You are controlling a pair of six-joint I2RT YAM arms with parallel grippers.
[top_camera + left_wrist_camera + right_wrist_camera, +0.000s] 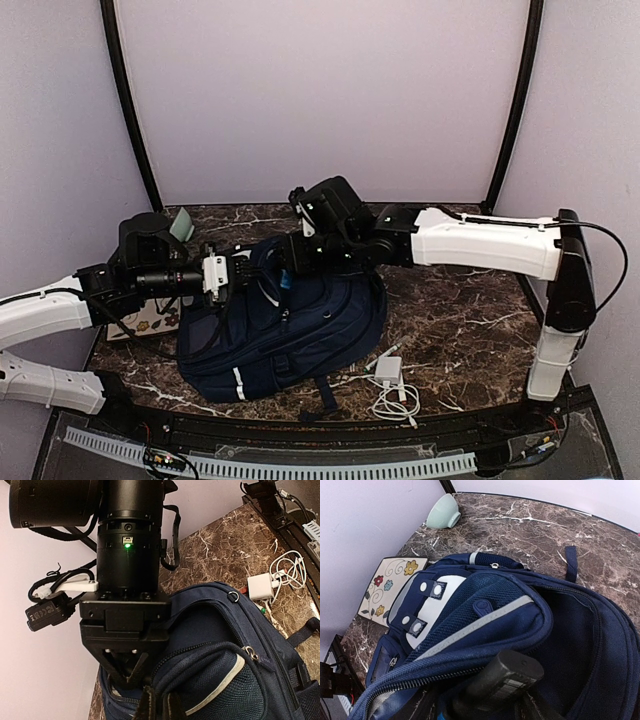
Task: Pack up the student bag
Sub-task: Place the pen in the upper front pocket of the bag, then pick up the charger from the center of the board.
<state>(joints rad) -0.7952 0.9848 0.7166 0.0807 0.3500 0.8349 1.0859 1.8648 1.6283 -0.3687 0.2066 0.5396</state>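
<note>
The student bag lies in the middle of the bench, a little toward the left edge, with the left pincer nearly closed on the rim of its open mouth (fingers pinching fabric), while the right pincer dips into that mouth, its fingers about half open.

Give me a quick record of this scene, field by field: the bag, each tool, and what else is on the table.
bag: student bag, lying on the marble table, top unzipped
left tool: shut on the bag's opening edge
right tool: at the opening, open by a black device half inside
loose items: white charger with cable, pale green bowl, floral card
</note>
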